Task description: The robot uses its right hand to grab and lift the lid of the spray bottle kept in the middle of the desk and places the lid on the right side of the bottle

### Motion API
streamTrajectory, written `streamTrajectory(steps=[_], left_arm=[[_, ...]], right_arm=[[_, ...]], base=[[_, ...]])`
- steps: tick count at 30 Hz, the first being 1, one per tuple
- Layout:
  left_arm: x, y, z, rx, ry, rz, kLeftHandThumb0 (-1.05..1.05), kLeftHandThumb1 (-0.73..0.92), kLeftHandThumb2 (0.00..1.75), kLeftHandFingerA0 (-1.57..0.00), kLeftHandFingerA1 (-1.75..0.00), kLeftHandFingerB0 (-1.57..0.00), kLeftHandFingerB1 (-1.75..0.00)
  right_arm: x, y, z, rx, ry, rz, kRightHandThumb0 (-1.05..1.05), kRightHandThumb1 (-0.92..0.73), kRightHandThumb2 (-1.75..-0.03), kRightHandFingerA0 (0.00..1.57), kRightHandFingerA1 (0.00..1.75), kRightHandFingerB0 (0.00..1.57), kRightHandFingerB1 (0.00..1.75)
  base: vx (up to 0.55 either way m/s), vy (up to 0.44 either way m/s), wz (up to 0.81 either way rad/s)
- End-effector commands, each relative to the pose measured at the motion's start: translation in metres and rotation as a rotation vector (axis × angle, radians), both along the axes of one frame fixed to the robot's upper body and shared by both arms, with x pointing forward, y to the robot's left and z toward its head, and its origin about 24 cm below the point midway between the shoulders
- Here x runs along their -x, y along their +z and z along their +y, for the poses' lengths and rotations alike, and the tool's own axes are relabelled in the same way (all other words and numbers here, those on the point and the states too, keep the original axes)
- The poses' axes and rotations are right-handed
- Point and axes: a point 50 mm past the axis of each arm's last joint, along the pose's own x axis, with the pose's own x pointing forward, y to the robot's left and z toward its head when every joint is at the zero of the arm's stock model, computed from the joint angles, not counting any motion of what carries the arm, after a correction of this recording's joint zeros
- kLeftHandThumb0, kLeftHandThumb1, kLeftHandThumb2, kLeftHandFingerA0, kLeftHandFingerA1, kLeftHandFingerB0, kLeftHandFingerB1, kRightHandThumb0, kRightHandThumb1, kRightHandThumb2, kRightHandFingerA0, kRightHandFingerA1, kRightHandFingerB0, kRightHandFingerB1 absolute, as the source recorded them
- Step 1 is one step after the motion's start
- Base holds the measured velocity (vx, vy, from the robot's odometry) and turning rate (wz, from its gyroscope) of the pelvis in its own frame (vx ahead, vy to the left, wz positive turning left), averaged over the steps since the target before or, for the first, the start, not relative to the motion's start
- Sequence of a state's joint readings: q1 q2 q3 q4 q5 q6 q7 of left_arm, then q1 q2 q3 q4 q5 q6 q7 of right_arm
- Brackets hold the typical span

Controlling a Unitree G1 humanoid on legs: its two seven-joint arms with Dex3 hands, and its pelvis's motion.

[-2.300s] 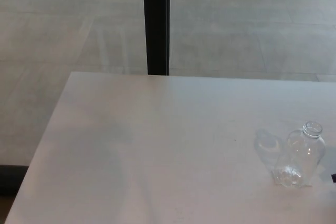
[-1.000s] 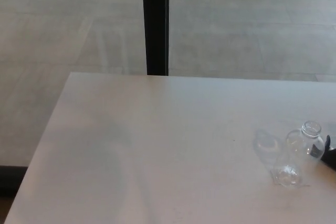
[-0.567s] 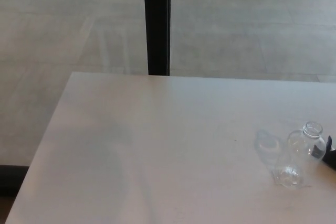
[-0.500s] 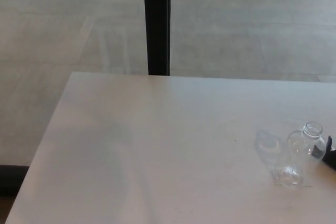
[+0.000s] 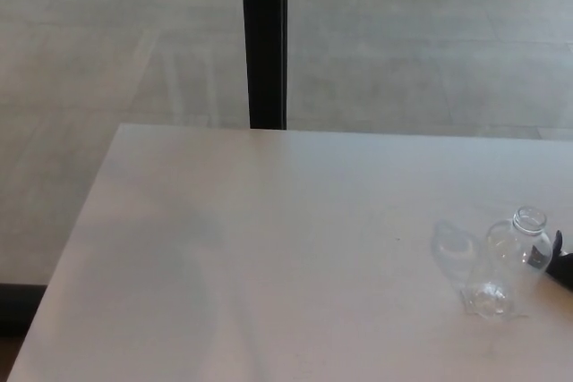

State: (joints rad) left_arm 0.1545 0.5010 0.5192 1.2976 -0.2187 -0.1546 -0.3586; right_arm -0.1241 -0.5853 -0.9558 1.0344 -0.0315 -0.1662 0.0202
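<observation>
At the right edge of the head view, a clear bottle is being shown upright on the pale table, its mouth apparently bare; no lid can be made out. Only a black sliver of the right hand is being seen beside the bottle, so how far it is spread cannot be told. The light bottle is likely being put at risk of tipping by any sideways nudge.
</observation>
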Motion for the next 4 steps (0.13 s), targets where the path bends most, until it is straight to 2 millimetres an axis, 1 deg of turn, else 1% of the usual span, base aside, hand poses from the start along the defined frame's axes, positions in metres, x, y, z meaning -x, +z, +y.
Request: streamTrajectory(steps=[1, 2, 3, 4], left_arm=[[0.0036, 0.0061, 0.0074, -0.039, 0.012, 0.010, -0.82, 0.82, 0.65, -0.60, -0.51, -0.43, -0.40], [0.0031, 0.0059, 0.0074, -0.043, 0.010, 0.016, -0.82, 0.66, 1.05, -0.55, -0.60, -0.37, -0.52], [0.0018, 0.0063, 0.0078, -0.045, 0.011, 0.014, -0.79, 0.65, 1.05, -0.54, -0.60, -0.36, -0.52], [0.0018, 0.0063, 0.0078, -0.045, 0.011, 0.014, -0.79, 0.65, 1.05, -0.54, -0.60, -0.36, -0.52]], right_arm=[[0.0256, -0.0527, 0.0203, -0.257, -0.314, -0.129, -0.67, -0.54, -0.89, 0.57, 0.83, 0.11, 0.45], [0.0256, -0.0545, 0.0218, -0.269, -0.299, -0.139, -0.63, -0.66, -0.61, 0.58, 1.22, 0.15, 0.34], [0.0267, -0.0567, 0.0233, -0.263, -0.279, -0.117, -0.76, -0.49, -0.86, 0.64, 1.06, 0.03, 0.44], [0.0267, -0.0567, 0.0233, -0.263, -0.279, -0.117, -0.76, -0.49, -0.86, 0.64, 1.06, 0.03, 0.44]], base=[[0.00, 0.000, 0.00], [0.00, 0.000, 0.00], [0.00, 0.000, 0.00], [0.00, 0.000, 0.00]])
